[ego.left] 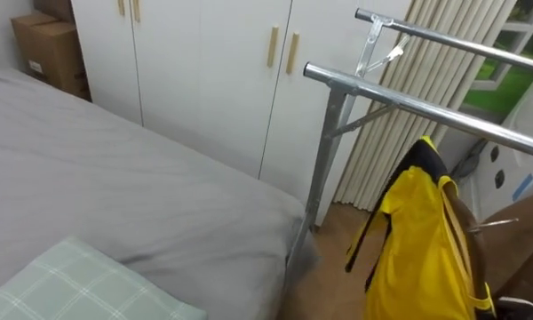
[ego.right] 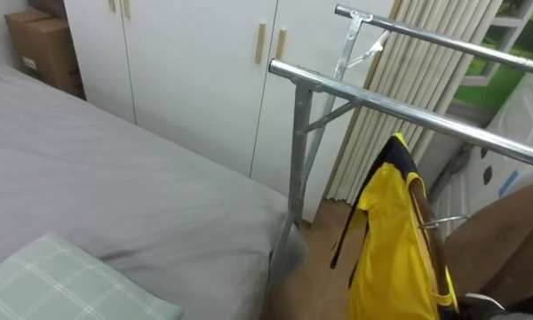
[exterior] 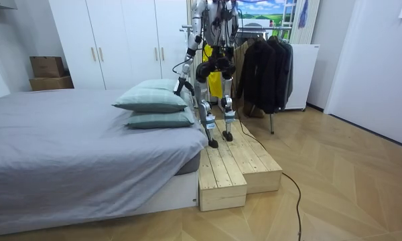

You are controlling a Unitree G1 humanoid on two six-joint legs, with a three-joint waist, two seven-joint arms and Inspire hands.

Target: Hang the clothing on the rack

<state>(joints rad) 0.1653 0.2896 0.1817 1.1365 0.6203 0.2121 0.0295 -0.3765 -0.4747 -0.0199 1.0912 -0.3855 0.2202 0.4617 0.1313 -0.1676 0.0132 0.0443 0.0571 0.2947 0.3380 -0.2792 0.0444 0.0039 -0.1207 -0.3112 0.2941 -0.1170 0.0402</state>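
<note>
Yellow shirt [ego.left: 422, 240]: being carried on a wooden hanger [ego.left: 457, 229] just below the near rail [ego.left: 426, 108]. The hanger's hook [ego.left: 496, 222] is being kept clear of the rail.
Right hand [ego.left: 520, 308]: being glimpsed at the lower right corner, under the hanger; it is closed on the hanger.
Left hand [exterior: 183, 82]: being held low beside the pillows [exterior: 151, 107]; it is open and empty.
Robot: being borne by a wooden platform [exterior: 234, 167] along the bed's [exterior: 67, 140] edge, facing the wardrobe [ego.left: 204, 71].
</note>
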